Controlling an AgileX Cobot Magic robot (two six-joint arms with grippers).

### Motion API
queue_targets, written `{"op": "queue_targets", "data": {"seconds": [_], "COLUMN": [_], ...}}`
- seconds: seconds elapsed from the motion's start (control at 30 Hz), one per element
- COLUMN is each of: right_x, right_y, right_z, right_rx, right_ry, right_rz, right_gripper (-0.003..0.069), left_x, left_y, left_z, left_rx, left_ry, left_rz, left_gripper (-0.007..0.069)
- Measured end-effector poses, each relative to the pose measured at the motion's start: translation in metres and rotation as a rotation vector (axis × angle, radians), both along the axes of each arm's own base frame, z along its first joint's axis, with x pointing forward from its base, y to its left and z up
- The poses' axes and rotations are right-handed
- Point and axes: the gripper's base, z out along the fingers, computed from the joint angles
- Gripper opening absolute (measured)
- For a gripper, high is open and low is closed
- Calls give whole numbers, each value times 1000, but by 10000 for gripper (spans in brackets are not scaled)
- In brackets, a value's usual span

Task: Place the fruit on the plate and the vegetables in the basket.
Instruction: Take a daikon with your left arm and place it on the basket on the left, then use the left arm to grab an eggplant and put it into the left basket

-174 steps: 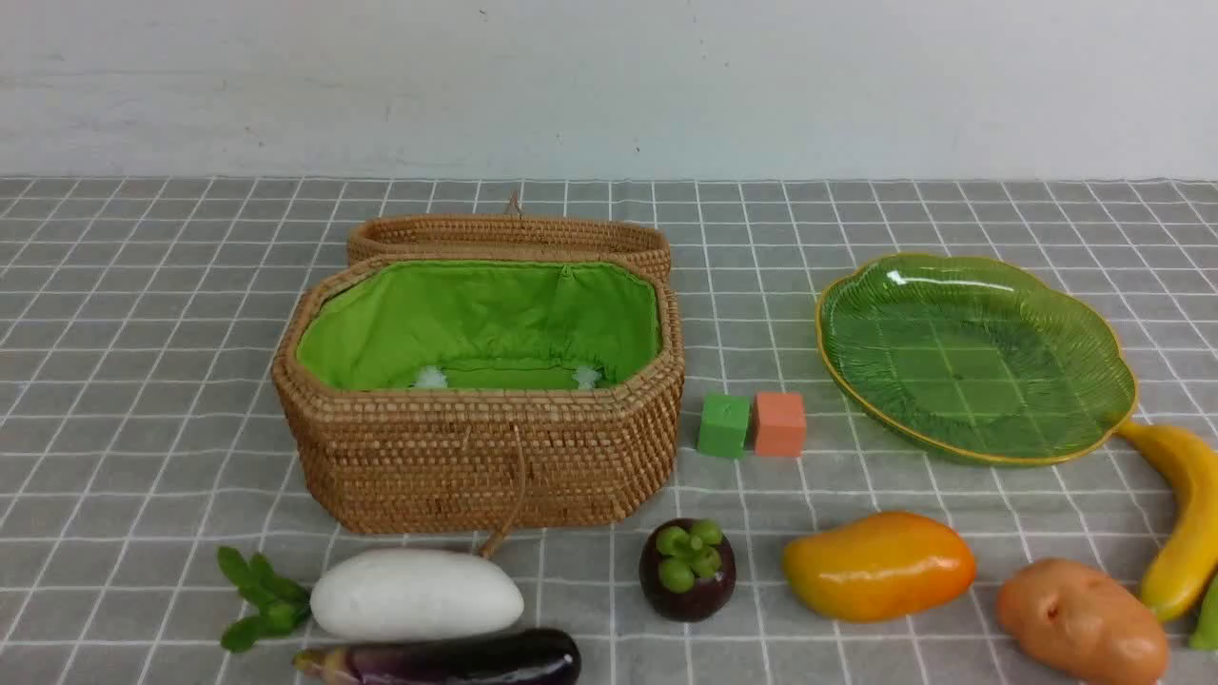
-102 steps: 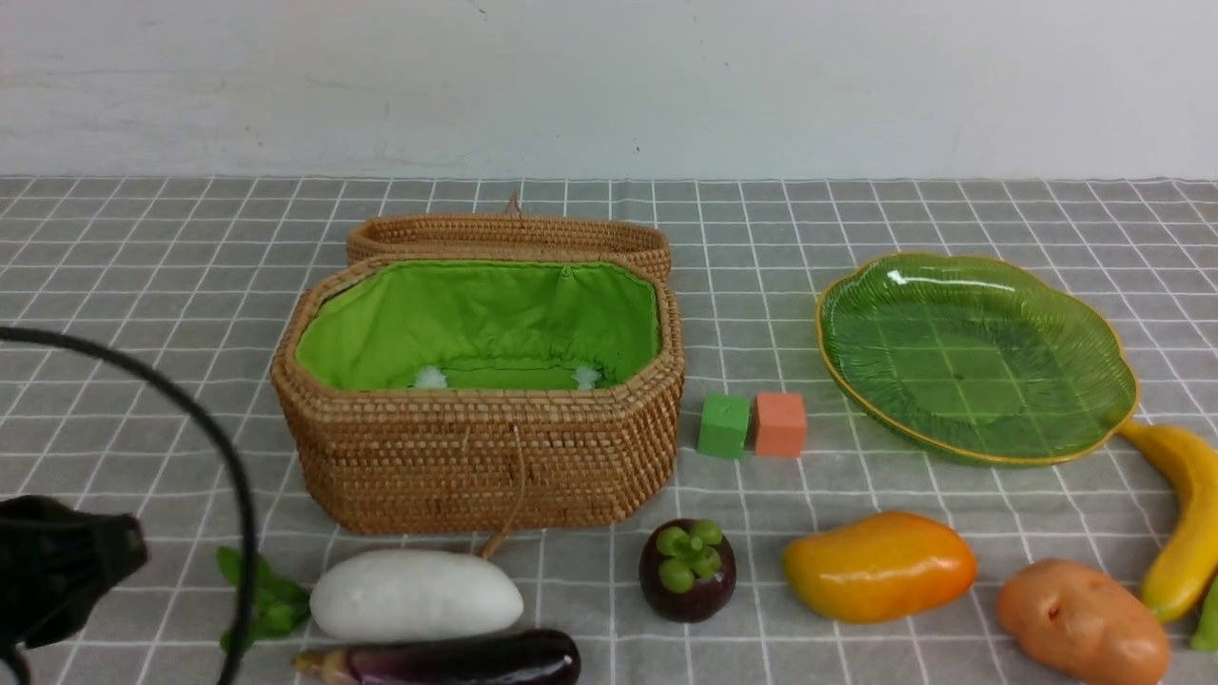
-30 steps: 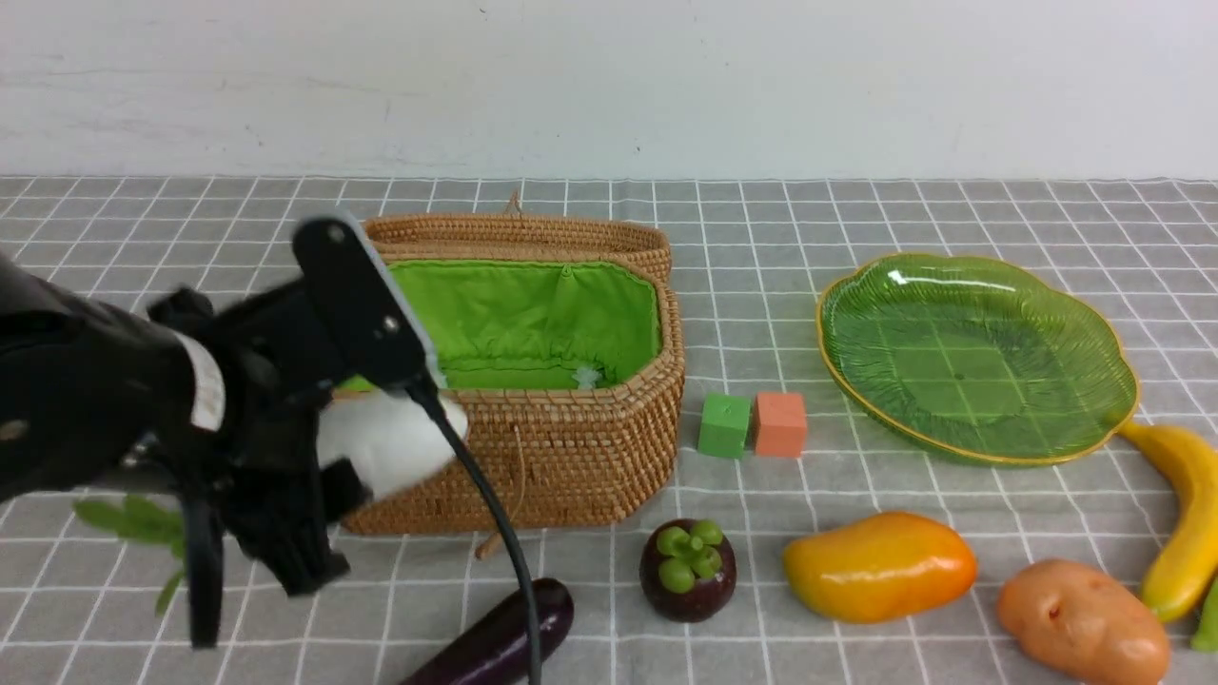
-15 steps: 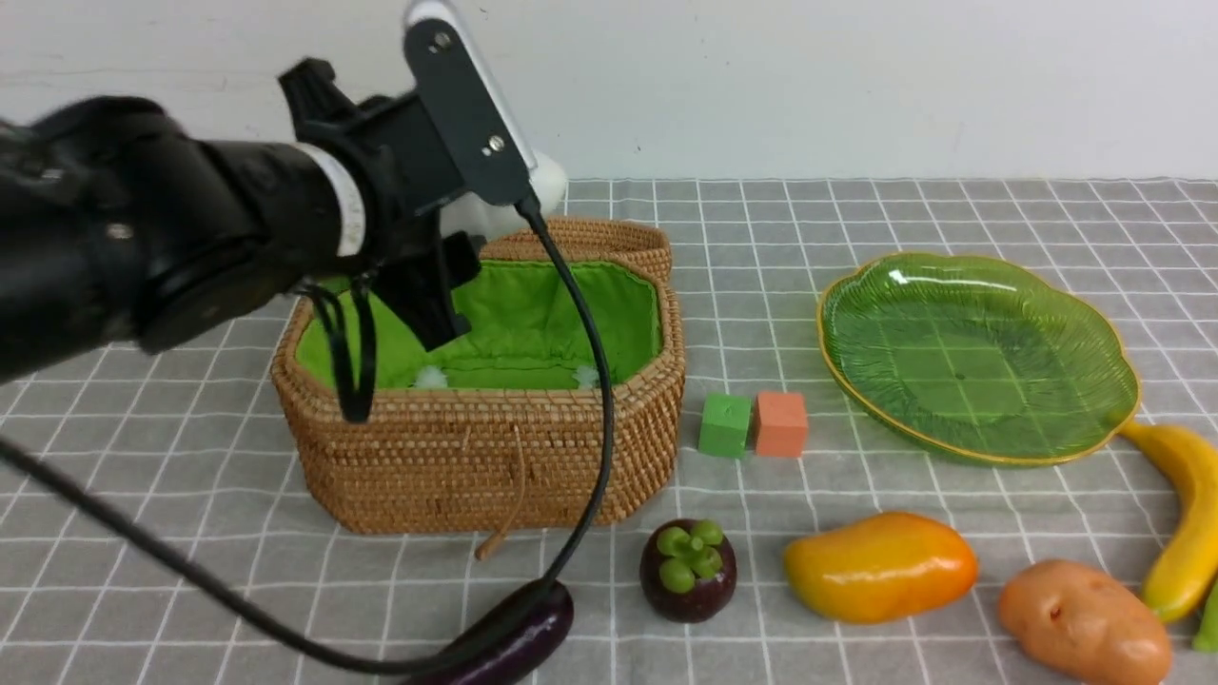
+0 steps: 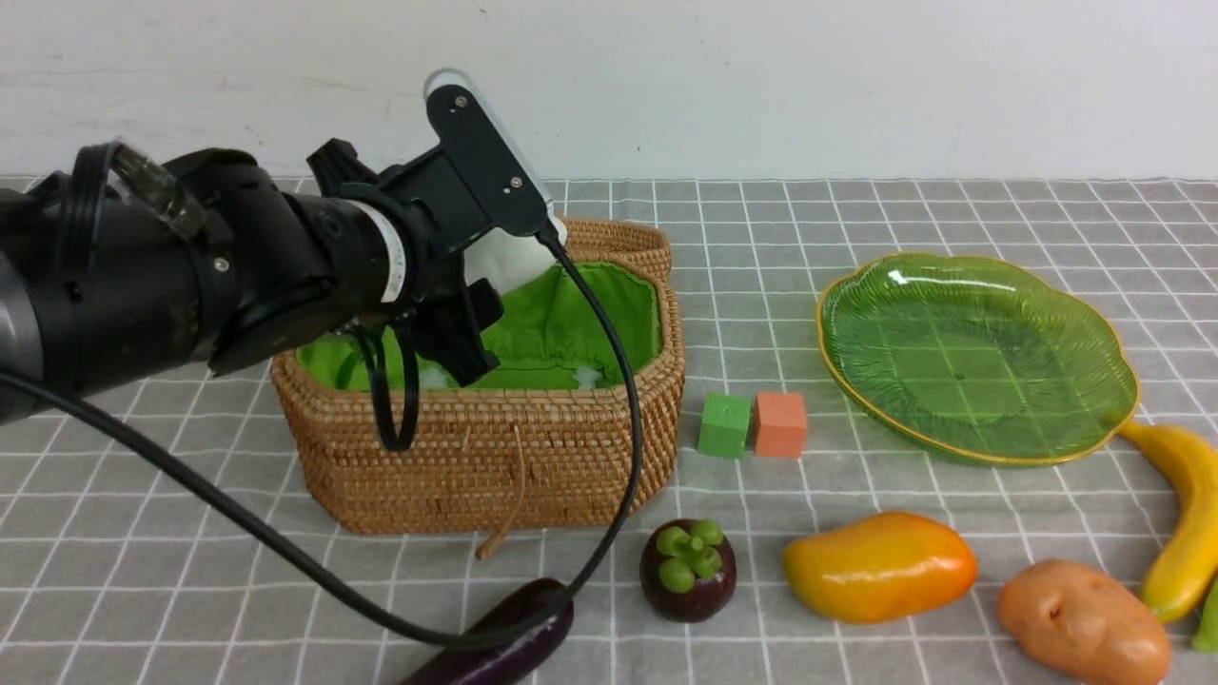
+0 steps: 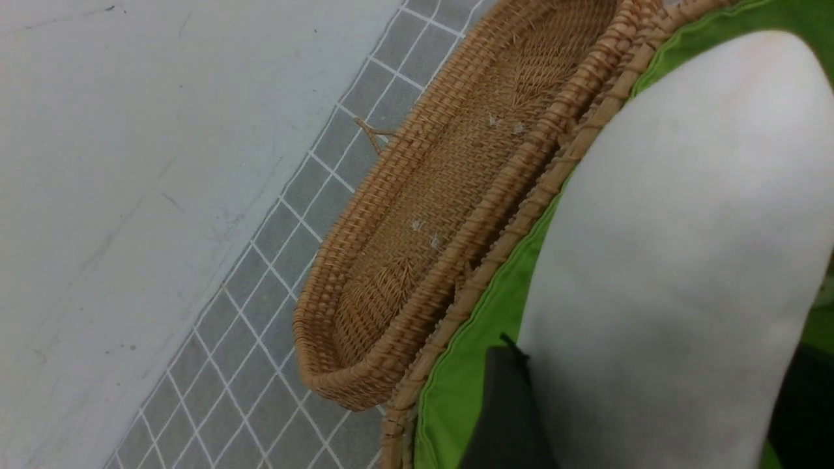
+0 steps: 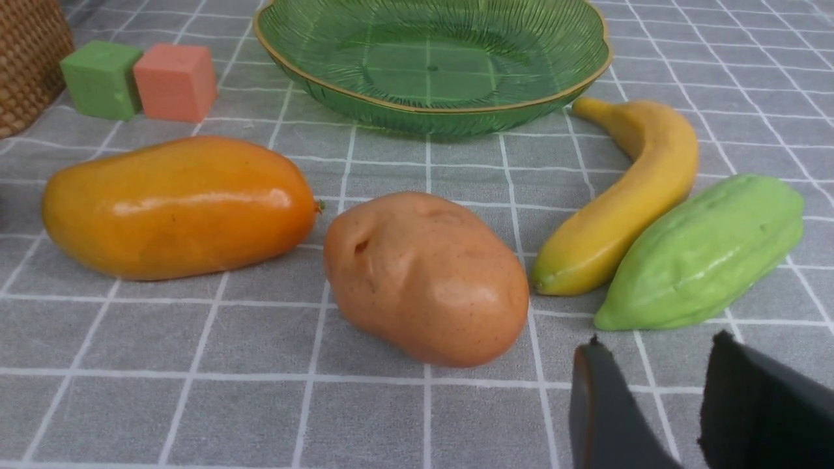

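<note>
From where I stand, clock hours laid over the front view, the basket (image 5: 476, 476) sits toward ten o'clock, its woven lid (image 6: 423, 215) against its far side. The left gripper (image 6: 638, 391) has the white radish (image 6: 677, 260) between its fingers, over the basket's mouth; the arm (image 5: 266, 266) and its looping cable (image 5: 285, 552) cut across my view of both. The cable also crosses the eggplant (image 5: 504, 637) at seven, which the lower edge crops. The green plate (image 5: 980, 362) lies at two; two cubes (image 5: 725, 426) (image 5: 780, 424) sit between basket and plate. Mangosteen (image 5: 687, 571) at five; mango (image 5: 880, 568), potato (image 5: 1085, 623), banana (image 5: 1180, 518) and green vegetable (image 7: 704, 254) around four, the last nearly cut off in front. The right gripper (image 7: 658, 391) has its fingers apart, nothing between them.
</note>
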Motion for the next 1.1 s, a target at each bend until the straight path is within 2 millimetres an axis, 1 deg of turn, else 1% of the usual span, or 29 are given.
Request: {"op": "queue_targets", "data": {"seconds": [0.03, 0.17, 0.3, 0.37, 0.43, 0.47, 0.53, 0.57, 0.6, 0.63, 0.67, 0.7, 0.77, 0.8, 0.83, 0.87, 0.9, 0.97, 1.0, 1.03, 1.1], "right_x": [0, 0, 0, 0, 0, 0, 0, 0, 0, 0, 0, 0, 0, 0, 0, 0, 0, 0, 0, 0, 0], "right_y": [0, 0, 0, 0, 0, 0, 0, 0, 0, 0, 0, 0, 0, 0, 0, 0, 0, 0, 0, 0, 0], "right_z": [0, 0, 0, 0, 0, 0, 0, 0, 0, 0, 0, 0, 0, 0, 0, 0, 0, 0, 0, 0, 0], "right_rx": [0, 0, 0, 0, 0, 0, 0, 0, 0, 0, 0, 0, 0, 0, 0, 0, 0, 0, 0, 0, 0], "right_ry": [0, 0, 0, 0, 0, 0, 0, 0, 0, 0, 0, 0, 0, 0, 0, 0, 0, 0, 0, 0, 0], "right_rz": [0, 0, 0, 0, 0, 0, 0, 0, 0, 0, 0, 0, 0, 0, 0, 0, 0, 0, 0, 0, 0], "right_gripper": [241, 241, 241, 241, 241, 241, 241, 241, 241, 241, 241, 241, 241, 241, 241, 241, 241, 241, 241, 241, 241], "left_x": [0, 0, -1, -6, -21, -31, -46, -56, -59, -68, -81, -90, -102, -106, -107, -113, -113, -112, -108, -107, -93], "left_y": [0, 0, 4, 9, 24, 34, 46, 53, 55, 59, 64, 64, 55, 50, 49, 35, 34, 23, 17, 16, 9], "left_z": [0, 0, 0, 3, 12, 18, 21, 22, 23, 21, 18, 15, 6, 1, 0, -10, -12, -19, -24, -24, -34], "left_rx": [-1, 2, 22, 41, 88, 135, 183, 209, 214, 218, 238, 228, 164, 142, 127, 32, 30, -61, -121, -129, -180], "left_ry": [0, 1, 19, 33, 84, 133, 233, 313, 327, 410, 541, 628, 780, 829, 838, 893, 895, 871, 834, 817, 752], "left_rz": [1, 2, 28, 57, 132, 185, 260, 307, 314, 351, 395, 401, 335, 280, 276, 139, 117, 24, -12, -18, -22], "left_gripper": [549, 633, 640, 628, 591, 572, 548, 536, 531, 522, 512, 505, 498, 498, 498, 496, 496, 497, 498, 498, 505]}}
